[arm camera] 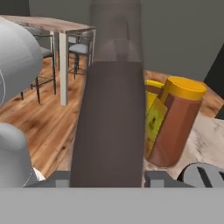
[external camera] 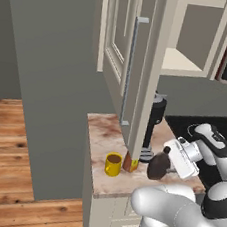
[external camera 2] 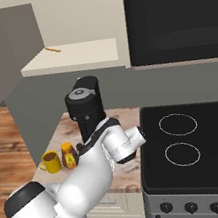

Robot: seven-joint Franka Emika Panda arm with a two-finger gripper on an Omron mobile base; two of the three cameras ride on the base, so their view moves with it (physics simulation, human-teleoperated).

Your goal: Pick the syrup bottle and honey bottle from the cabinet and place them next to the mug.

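Yellow mug [external camera: 113,164] stands at the counter's [external camera: 105,134] left part, the honey bottle [external camera: 130,163] just beside it at 3 o'clock. Further at 3 o'clock, the gripper [external camera: 165,165] is clamped on the upright syrup bottle [external camera: 158,166].

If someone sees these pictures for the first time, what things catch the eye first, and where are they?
The gripper is shut on the dark syrup bottle, low over the marble counter. Close beside it stand the honey bottle and the yellow mug. Above, the cabinet door hangs open.
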